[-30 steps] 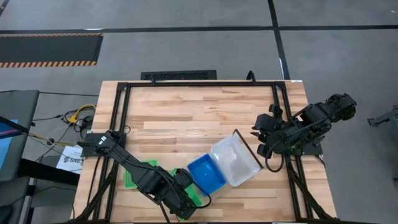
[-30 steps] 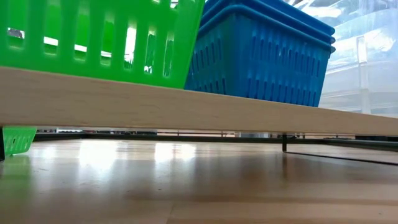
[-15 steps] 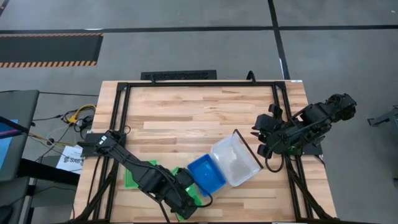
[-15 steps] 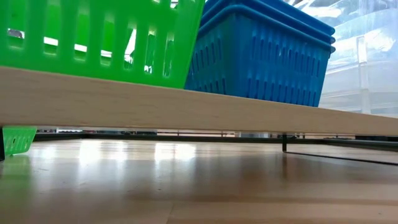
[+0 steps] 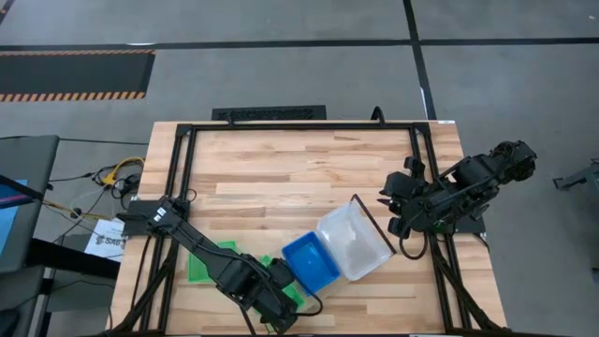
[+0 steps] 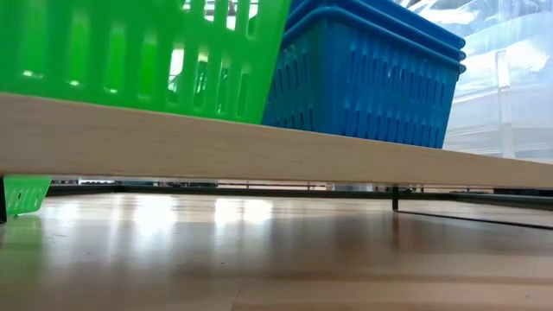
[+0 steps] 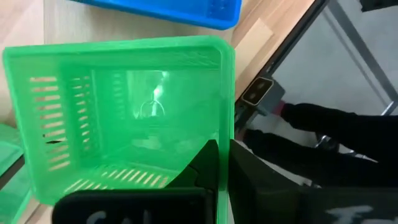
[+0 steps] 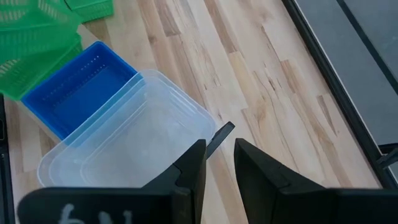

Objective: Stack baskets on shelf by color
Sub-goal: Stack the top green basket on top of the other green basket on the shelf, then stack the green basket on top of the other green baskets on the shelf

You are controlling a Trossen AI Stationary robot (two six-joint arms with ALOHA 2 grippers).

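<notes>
Near the table's front edge, left of centre, the left gripper (image 5: 281,301) has its jaws pressed together on the rim wall of a green basket (image 7: 118,118), pinching it; left wrist view shows the two dark fingers (image 7: 208,171) meeting on the basket's side wall. Green basket sits over the left part of the shelf (image 6: 259,147), light wood plank with black wire end frames, lying slanted across the near part of the table (image 5: 281,178). Low view: green basket (image 6: 138,52) on the plank's top, just beside the blue baskets (image 6: 363,78), which look stacked, two rims visible. Can't tell if green touches blue. Clear basket (image 5: 354,240) next right of blue basket (image 5: 311,260) on the shelf, at its right end by the wire frame. More green plastic (image 5: 201,267) lies on the table left of the left arm, another bit seen under the plank at far left in low view (image 6: 24,192).

Right gripper (image 5: 398,211) waits at the table's right side, near the clear basket's far right corner, apart from it. Its jaws are spread partway, nothing between them in right wrist view (image 8: 214,162); clear basket (image 8: 124,149) and blue basket (image 8: 74,87) ahead of it.
</notes>
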